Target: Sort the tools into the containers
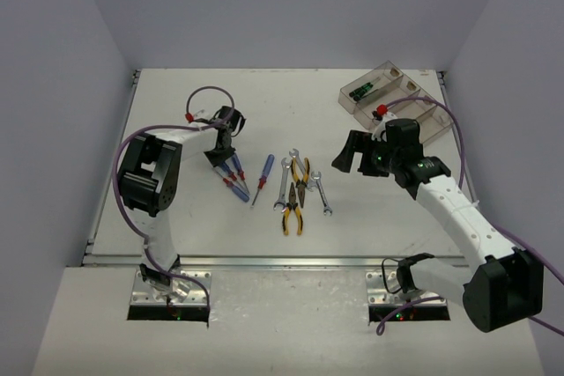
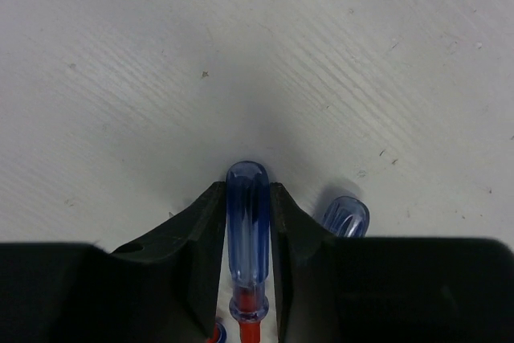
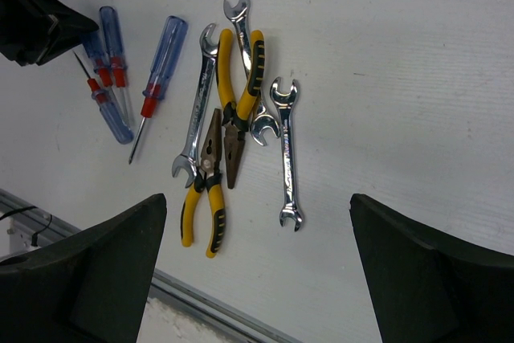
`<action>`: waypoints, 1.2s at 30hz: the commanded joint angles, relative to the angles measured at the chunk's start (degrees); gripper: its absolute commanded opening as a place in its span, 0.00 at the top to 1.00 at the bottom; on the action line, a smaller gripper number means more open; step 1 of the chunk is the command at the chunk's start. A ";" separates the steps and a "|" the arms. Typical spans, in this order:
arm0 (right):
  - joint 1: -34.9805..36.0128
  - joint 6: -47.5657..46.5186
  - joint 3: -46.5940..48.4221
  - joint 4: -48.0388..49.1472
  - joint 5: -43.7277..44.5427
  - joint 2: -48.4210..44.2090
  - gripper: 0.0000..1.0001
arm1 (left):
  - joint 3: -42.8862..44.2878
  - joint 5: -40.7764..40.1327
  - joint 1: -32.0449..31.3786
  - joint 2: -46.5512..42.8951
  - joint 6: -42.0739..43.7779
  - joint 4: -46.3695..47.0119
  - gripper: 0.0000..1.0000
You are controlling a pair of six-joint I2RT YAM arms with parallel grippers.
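My left gripper (image 1: 220, 156) is shut on the clear blue handle of a blue-and-red screwdriver (image 2: 247, 222) that lies low at the table; a second blue handle (image 2: 345, 216) lies just to its right. A third screwdriver (image 1: 263, 175) lies apart from them. Two yellow-and-black pliers (image 3: 205, 190) (image 3: 241, 78) and three silver wrenches (image 3: 287, 150) lie in a pile at the table's middle (image 1: 297, 187). My right gripper (image 1: 351, 158) is open and empty, held above the table right of the pile. The clear bins (image 1: 412, 94) stand at the back right; one holds black-and-green screwdrivers (image 1: 363, 91).
The table's front metal edge (image 3: 209, 303) runs just below the pile in the right wrist view. Grey walls enclose the table on the left, the back and the right. The left gripper's black body (image 3: 32, 14) shows beside the screwdrivers.
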 commanded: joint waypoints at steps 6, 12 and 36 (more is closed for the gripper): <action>0.00 0.20 0.06 2.69 -0.78 -0.55 0.06 | 0.12 1.54 1.44 0.55 -0.21 1.29 1.00; 0.00 -0.06 0.10 4.12 -4.21 -0.42 0.05 | -1.10 2.27 1.44 -6.74 0.22 2.45 1.00; 19.50 12.61 2.34 28.21 -14.85 13.83 0.12 | -19.57 33.34 -17.98 -41.89 9.11 30.37 1.00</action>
